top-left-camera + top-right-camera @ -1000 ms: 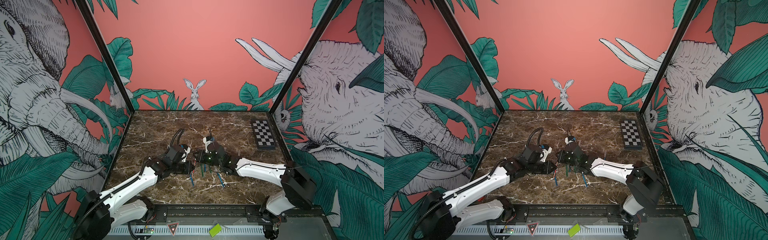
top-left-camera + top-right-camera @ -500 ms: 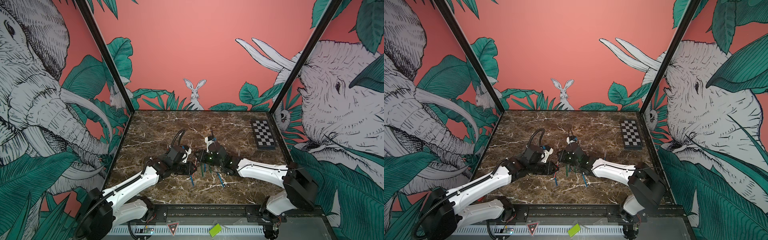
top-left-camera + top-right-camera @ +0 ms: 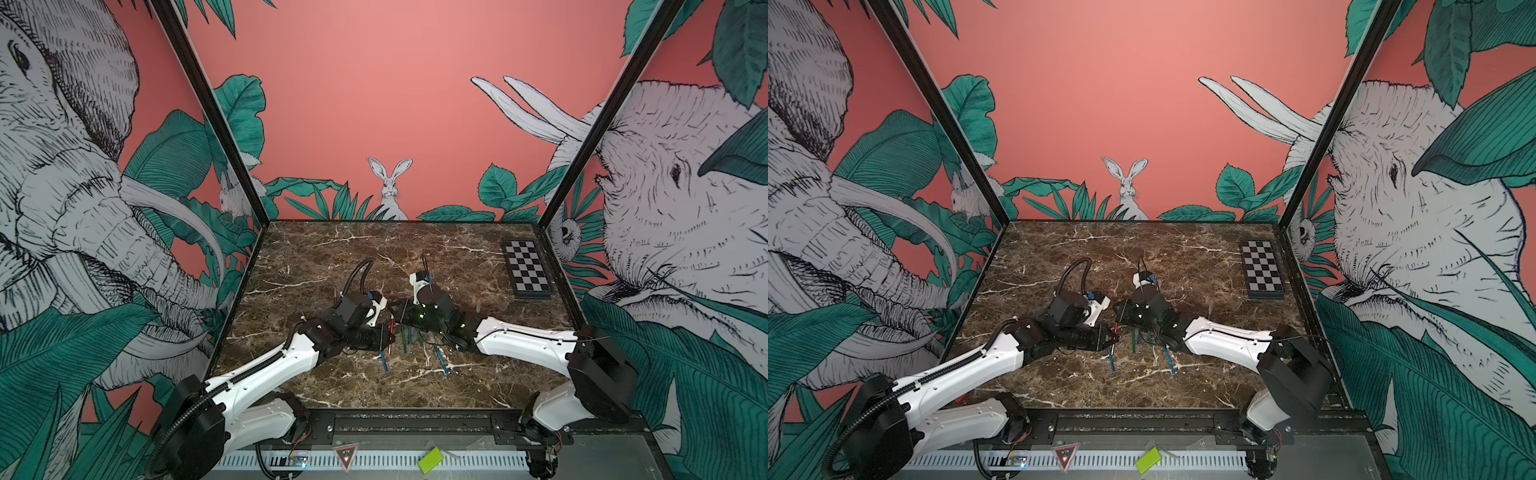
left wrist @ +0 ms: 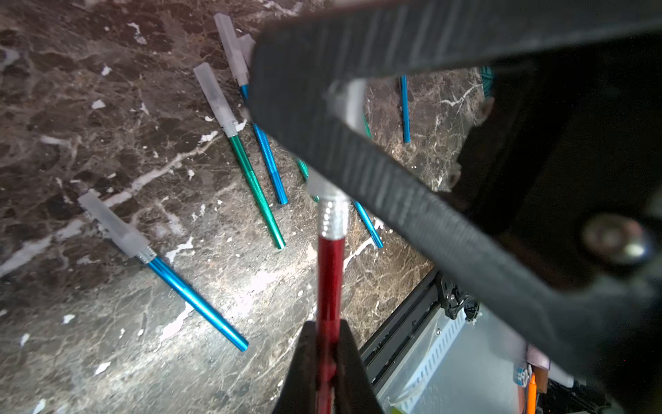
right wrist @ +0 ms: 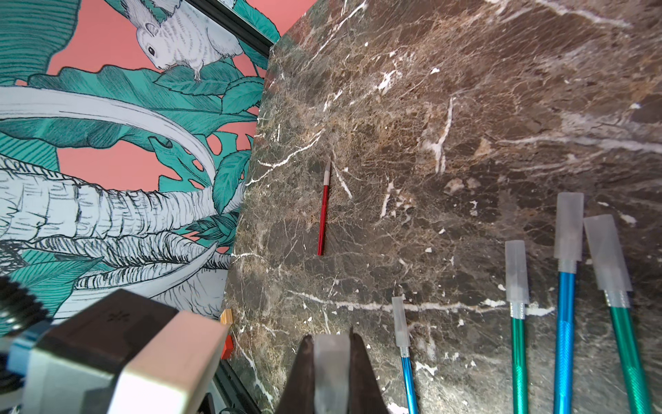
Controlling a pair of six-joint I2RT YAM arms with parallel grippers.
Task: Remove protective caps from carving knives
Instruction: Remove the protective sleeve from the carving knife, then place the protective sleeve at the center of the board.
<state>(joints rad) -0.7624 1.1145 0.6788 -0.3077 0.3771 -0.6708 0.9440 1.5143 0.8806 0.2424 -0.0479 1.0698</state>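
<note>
Slippage threatens: left fingers (image 4: pixel 304 362) pinch the red knife (image 4: pixel 331 272) by its thin handle and right fingers (image 5: pixel 301 372) clamp its cap (image 5: pixel 331 362), over the bench (image 4: pixel 107 322) among loose capped knives (image 4: pixel 250 172). A crooked pull could twist it free. Its long axis looks roughly front-to-back, capped tip pointing away from the front edge.

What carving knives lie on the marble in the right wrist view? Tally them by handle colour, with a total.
Red-handled carving knives: 1
Blue-handled carving knives: 2
Green-handled carving knives: 2
Total: 5
</note>
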